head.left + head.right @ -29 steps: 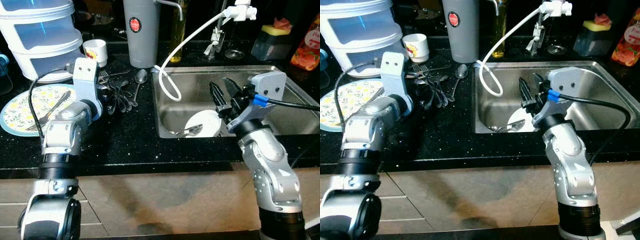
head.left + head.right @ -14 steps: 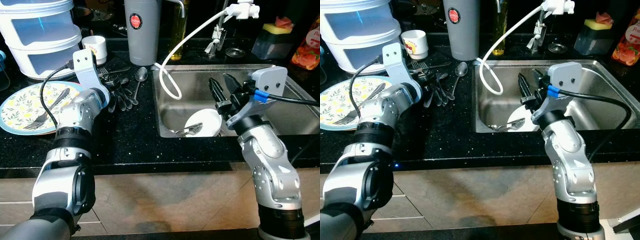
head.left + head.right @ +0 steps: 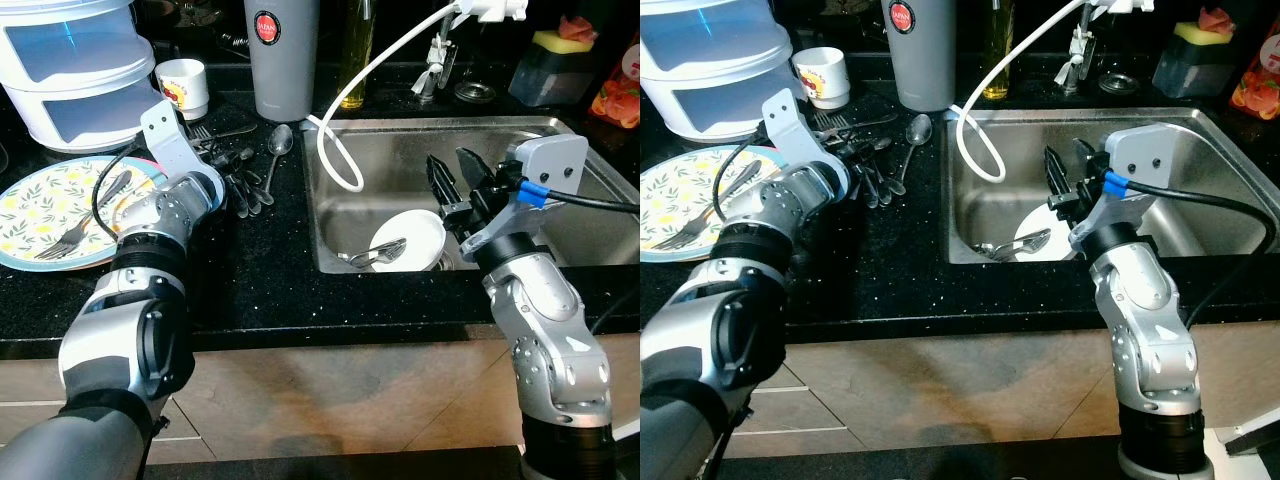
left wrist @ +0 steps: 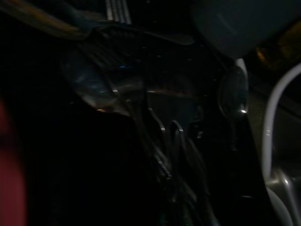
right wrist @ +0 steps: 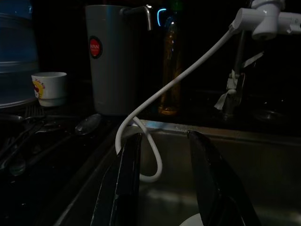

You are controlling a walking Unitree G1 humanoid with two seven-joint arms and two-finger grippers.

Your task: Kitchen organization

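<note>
A pile of dark cutlery (image 3: 245,178) lies on the black counter left of the sink, with a steel spoon (image 3: 276,150) beside it. My left gripper (image 3: 232,186) reaches into that pile, which shows dimly in the left wrist view as cutlery (image 4: 155,122). A white bowl (image 3: 412,236) with a spoon (image 3: 372,257) across it sits in the steel sink (image 3: 560,150). My right gripper (image 3: 448,160) hangs open over the sink just above the bowl, with nothing between its fingers (image 5: 126,183).
A patterned plate (image 3: 40,235) with a fork (image 3: 88,212) lies at the left. Behind it stand stacked plastic tubs (image 3: 80,80), a white cup (image 3: 183,84), a grey jug (image 3: 285,55) and an oil bottle (image 3: 357,50). A white hose (image 3: 345,100) loops into the sink.
The head view has shifted slightly. My left arm has stretched out further with its gripper still at the cutlery pile. The right gripper stays open over the sink.
</note>
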